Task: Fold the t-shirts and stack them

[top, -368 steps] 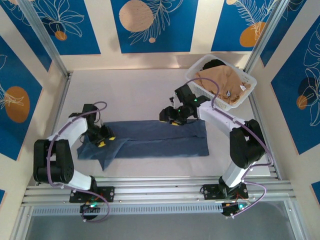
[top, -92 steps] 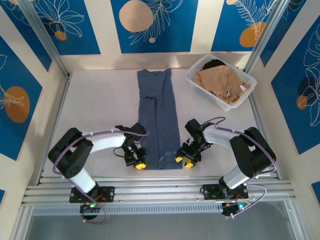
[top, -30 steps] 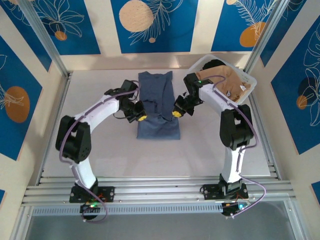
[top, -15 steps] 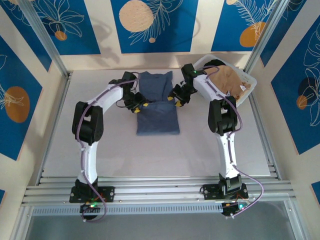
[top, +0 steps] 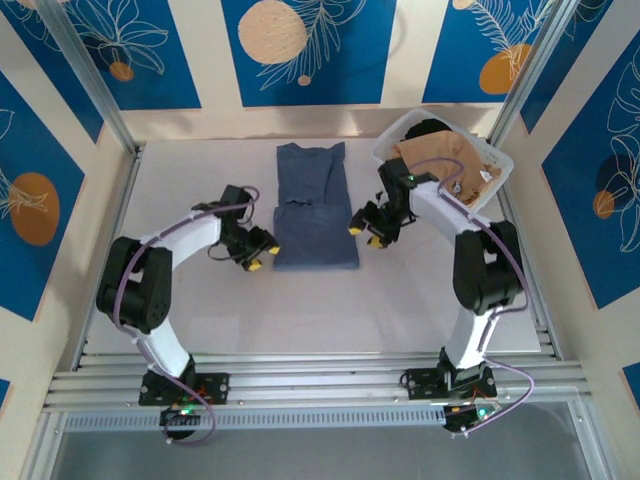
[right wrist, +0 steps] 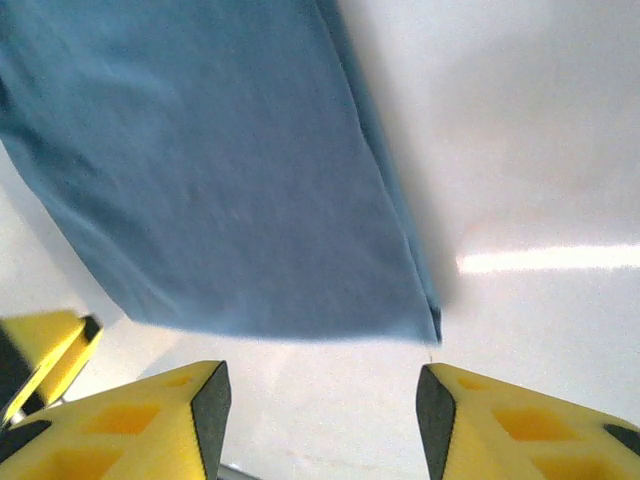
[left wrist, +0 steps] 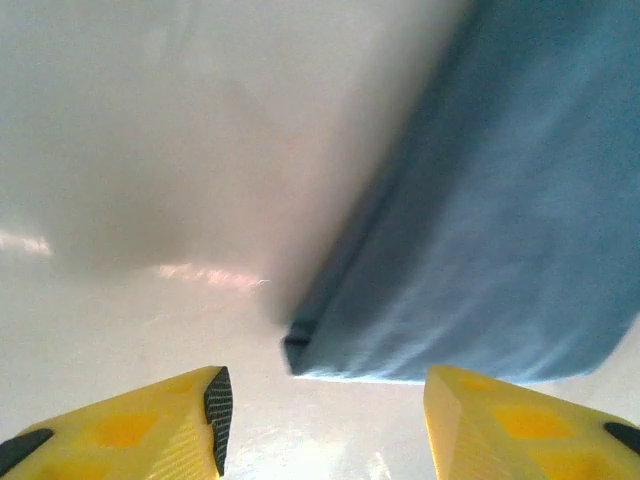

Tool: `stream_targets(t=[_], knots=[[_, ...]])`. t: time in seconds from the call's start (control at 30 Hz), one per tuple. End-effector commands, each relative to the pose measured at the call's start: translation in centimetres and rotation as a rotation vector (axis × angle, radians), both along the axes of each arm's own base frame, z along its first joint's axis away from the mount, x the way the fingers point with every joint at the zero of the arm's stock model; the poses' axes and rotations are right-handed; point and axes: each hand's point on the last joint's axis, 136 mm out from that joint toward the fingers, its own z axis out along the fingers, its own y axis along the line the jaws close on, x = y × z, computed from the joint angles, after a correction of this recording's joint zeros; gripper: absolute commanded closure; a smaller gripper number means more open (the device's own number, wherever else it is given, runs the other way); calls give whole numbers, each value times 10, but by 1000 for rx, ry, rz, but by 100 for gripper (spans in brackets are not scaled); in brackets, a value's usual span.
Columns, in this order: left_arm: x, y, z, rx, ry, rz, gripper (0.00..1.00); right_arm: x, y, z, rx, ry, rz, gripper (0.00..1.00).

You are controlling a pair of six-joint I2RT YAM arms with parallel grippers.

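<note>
The slate-blue t-shirt [top: 314, 225] lies on the table as a narrow strip, its near half folded up over the middle. My left gripper [top: 257, 252] is open just left of the shirt's near-left corner [left wrist: 300, 350], with nothing between its yellow fingers [left wrist: 150, 425]. My right gripper [top: 367, 229] is open beside the right edge, and its wrist view shows the shirt's near-right corner [right wrist: 425, 320] ahead of the empty jaws. The tan-beige t-shirt [top: 445, 155] sits crumpled in the basket.
The white lattice basket [top: 393, 132] stands at the back right, close behind my right arm. Bare pale tabletop [top: 190, 190] surrounds the shirt. Metal frame posts and blue-patterned walls enclose the table on three sides.
Both grippers have let go of the folded-over edge and drawn back outward and toward the near side. The shirt's near half now rests folded on the middle.
</note>
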Motion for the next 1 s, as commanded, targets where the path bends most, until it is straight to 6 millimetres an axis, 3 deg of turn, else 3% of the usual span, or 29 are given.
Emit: stream_targets(t=[0.0, 0.13, 0.33, 0.53, 0.63, 0.73, 0.83, 0.97], knots=[[0, -27, -2, -116, 15, 42, 46, -17, 11, -15, 80, 34, -22, 45], [-1, -32, -15, -113, 44, 97, 45, -29, 11, -34, 97, 92, -53, 45], [7, -38, -34, -115, 66, 116, 49, -20, 16, -54, 92, 140, -63, 47], [28, -43, -36, -94, 43, 105, 71, -19, 20, -65, 64, 204, -74, 55], [37, -43, -35, -75, 27, 94, 87, -16, 22, -71, 58, 217, -90, 64], [39, -42, -31, -62, 14, 85, 99, -9, 21, -72, 37, 203, -101, 80], [35, -36, -20, -38, -4, 69, 100, -2, 18, -64, 14, 170, -108, 98], [21, -30, 0, -10, -14, 9, 100, -11, 13, -43, 5, 154, -104, 100]])
